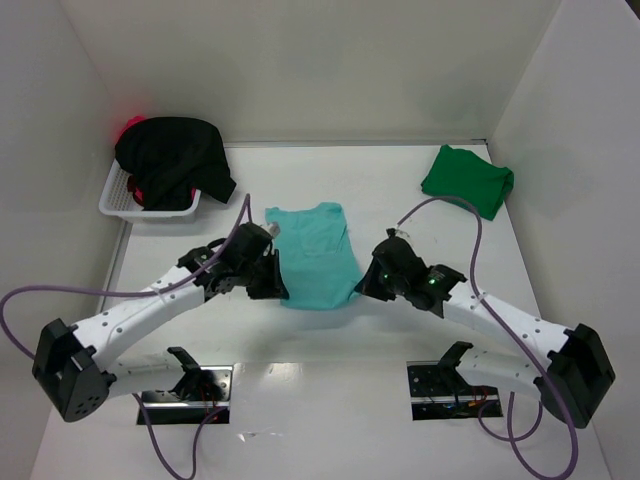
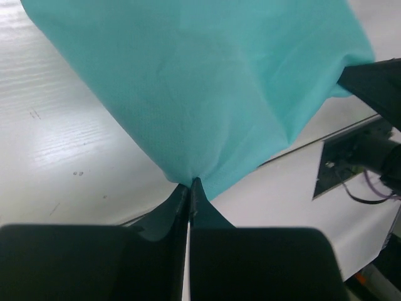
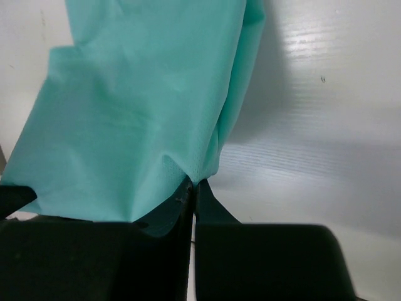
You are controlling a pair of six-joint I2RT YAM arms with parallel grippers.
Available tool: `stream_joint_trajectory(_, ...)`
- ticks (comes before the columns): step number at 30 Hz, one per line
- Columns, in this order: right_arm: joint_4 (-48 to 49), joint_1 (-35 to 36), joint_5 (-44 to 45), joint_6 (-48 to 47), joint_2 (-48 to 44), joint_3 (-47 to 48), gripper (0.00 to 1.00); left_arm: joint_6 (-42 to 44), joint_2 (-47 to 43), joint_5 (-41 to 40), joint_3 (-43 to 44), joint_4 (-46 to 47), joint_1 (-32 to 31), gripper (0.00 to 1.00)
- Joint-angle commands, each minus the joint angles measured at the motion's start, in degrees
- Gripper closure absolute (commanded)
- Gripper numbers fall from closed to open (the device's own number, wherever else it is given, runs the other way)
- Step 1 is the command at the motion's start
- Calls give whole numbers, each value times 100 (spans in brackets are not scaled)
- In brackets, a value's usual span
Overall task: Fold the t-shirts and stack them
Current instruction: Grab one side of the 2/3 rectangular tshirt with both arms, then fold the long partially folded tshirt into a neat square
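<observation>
The light teal t-shirt lies in the middle of the table, partly folded. My left gripper is shut on its near left corner, with the cloth pinched between the fingertips. My right gripper is shut on its near right corner, seen in the right wrist view. The near edge is lifted between both grippers. The dark green t-shirt lies folded at the back right. The black t-shirt drapes over a basket at the back left, with the red-pink t-shirt showing under it.
A white basket stands at the back left against the left wall. White walls close the table on the left, back and right. Purple cables run along both arms. Two metal mounting plates sit at the near edge.
</observation>
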Motion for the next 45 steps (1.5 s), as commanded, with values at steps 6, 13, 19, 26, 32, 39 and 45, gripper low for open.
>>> stream_joint_trajectory(6,-137,-137,805,-383,236,1298,100,-184,-149,-520,552,-227,337,100)
stream_joint_trajectory(13,506,-563,699,-1051,1144,1942,100,329,313,-93,728,77,1019,100)
stream_joint_trajectory(19,883,-695,646,-1426,2139,2547,100,768,975,396,1010,327,1672,100)
stream_joint_trajectory(26,1217,-1081,451,-1600,3124,3222,100,1163,1858,773,1570,538,2136,100)
stream_joint_trajectory(32,1384,-1363,276,-1958,3854,3920,96,1443,2822,1094,2178,643,2538,100)
stream_joint_trajectory(39,1741,-1433,-80,-2075,4792,4523,95,1626,3738,1220,2779,749,2981,97)
stream_joint_trajectory(45,1806,-1433,-259,-2276,5593,5174,74,1793,4432,1326,3411,758,3161,55)
